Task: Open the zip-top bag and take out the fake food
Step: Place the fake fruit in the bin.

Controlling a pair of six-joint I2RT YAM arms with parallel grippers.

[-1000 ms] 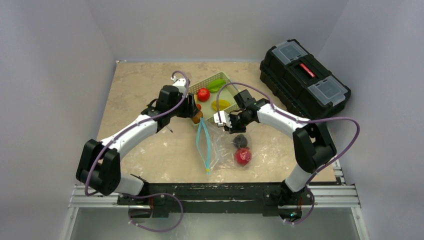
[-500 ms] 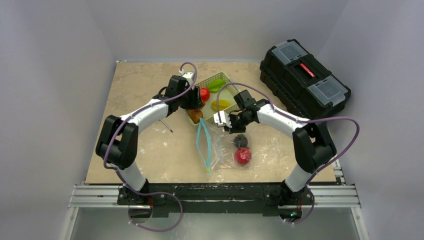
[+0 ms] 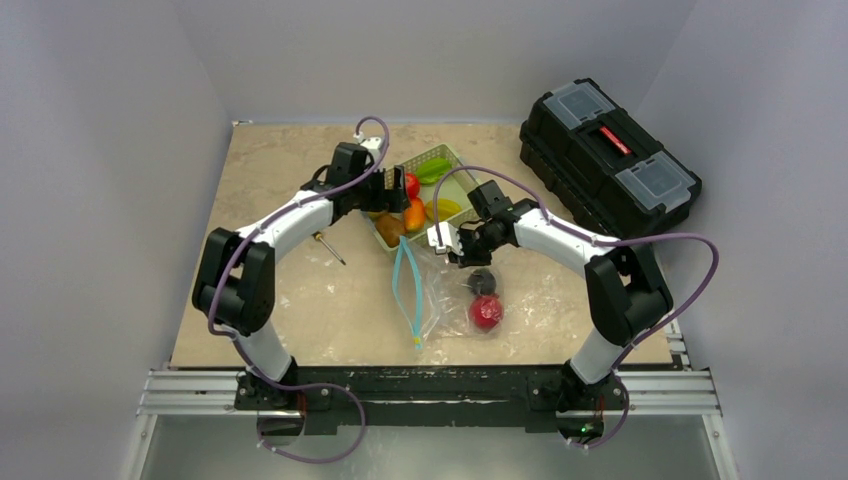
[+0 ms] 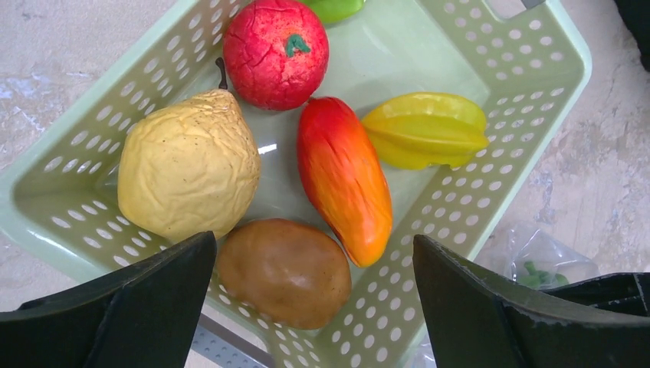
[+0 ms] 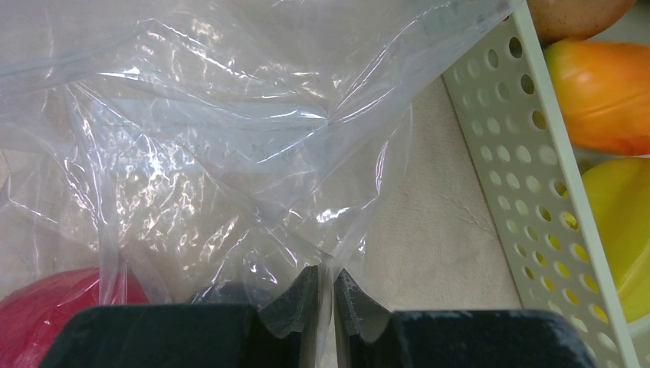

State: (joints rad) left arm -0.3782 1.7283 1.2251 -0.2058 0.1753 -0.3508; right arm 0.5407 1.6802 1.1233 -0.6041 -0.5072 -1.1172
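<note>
1. Bench [image 3: 280, 300] from the top cam: the zip-top bag [image 3: 445, 295] lies flat a bit right of middle, toward the near edge, with its blue zipper strip [image 3: 404, 285] down its left side. A red fruit [image 3: 486, 312] and a dark piece [image 3: 481, 281] sit inside it. The green basket [image 3: 452, 152], just beyond the bag toward the far edge, holds more fake food [image 3: 414, 213]. Left pincer [image 3: 390, 200] hangs over the basket, and right pincer [image 3: 452, 243] is at the bag's far end. A screwdriver [image 3: 328, 246] lies left of the basket, and a black toolbox [image 3: 608, 140] is at the far right corner.
2. Left wrist cam: left pincer [image 4: 310, 245] is spread wide with nothing in it, right above the basket [image 4: 536, 84]. In there: yellow pear [image 4: 188, 176], red apple [image 4: 276, 50], orange-red mango [image 4: 345, 176], yellow starfruit [image 4: 425, 130], brown piece [image 4: 283, 268].
3. Right wrist cam: right pincer [image 5: 327, 280] is squeezed nearly together on a fold of the bag's clear plastic [image 5: 230, 153]. The red fruit [image 5: 54, 307] shows through at lower left, with the basket wall [image 5: 529, 169] on the right.
</note>
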